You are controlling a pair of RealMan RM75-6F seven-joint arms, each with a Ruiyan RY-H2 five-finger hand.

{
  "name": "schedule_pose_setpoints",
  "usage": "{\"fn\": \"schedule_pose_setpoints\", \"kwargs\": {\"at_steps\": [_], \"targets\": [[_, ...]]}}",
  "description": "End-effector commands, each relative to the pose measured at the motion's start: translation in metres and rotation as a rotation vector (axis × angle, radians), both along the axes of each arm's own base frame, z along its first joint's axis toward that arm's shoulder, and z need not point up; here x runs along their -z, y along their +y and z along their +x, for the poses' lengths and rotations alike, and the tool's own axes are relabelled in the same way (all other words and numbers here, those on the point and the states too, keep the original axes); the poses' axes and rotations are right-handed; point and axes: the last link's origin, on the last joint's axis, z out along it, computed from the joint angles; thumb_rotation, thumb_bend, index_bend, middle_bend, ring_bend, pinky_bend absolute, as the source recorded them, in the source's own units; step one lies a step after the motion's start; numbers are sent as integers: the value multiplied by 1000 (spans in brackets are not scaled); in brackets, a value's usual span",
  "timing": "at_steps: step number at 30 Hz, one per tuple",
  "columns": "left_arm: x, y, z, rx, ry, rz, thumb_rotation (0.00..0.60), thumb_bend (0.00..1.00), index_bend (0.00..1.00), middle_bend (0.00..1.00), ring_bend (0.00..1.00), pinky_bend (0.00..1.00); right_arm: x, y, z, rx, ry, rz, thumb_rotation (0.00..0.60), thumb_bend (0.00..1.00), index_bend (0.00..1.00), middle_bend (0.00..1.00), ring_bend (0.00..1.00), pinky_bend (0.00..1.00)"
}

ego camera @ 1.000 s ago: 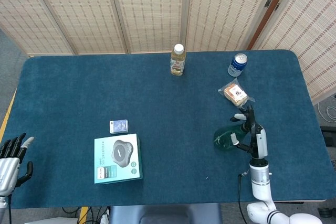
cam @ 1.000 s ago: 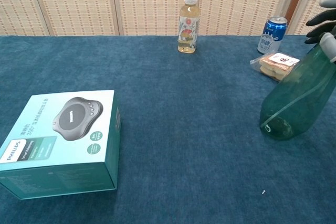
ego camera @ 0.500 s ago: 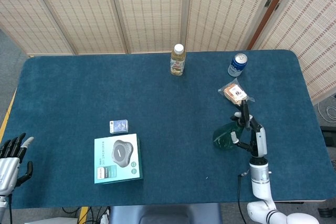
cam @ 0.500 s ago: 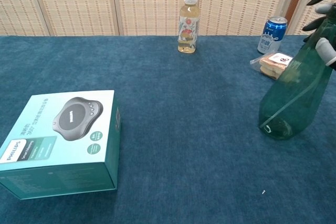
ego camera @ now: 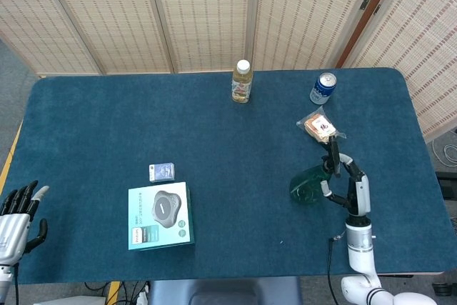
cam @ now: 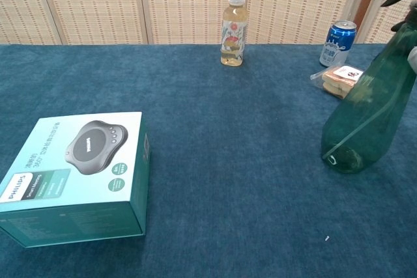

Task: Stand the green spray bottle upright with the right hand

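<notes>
right robot hand (ego camera: 348, 185) letting go of upright green spray bottle (cam: 368, 118) | left robot hand (ego camera: 16, 212) released, fingers apart

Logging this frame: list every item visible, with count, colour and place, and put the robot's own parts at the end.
green spray bottle: 1, translucent green, right side of the table, upright, base on the cloth, neck being let go by the right hand
drink bottle: 1, yellowish with white cap, far edge, centre, upright
can: 1, blue, far right, upright
wrapped snack: 1, clear wrap, tan contents, between can and spray bottle
teal box: 1, teal with a grey device pictured, near left of centre
small pack: 1, blue and white, just beyond the teal box
table: 1, dark blue cloth
screen: beige woven panels behind the table
left hand: near left edge, holding nothing, fingers apart
right hand: near right, letting go of the spray bottle's neck
</notes>
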Motion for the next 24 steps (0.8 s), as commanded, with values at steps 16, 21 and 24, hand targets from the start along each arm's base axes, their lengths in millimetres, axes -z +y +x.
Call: {"fn": "schedule_pose_setpoints", "kwargs": {"at_steps": [16,21,24], "targets": [[6,4,7,6,9,-13,600,588,86,0,0,0,-11,18,-16,30,-2,-27,600,250,279,352,343,319],[3,7,16,29,7,-3,600,589,86,0,0,0,-28,29,-27,86,48,-39,600,250,278,343,332,319],[-3,12,22,51,-8,19,600,589,86,0,0,0,-57,42,-34,132,216,-38,600,251,275,320,312,319]]}}
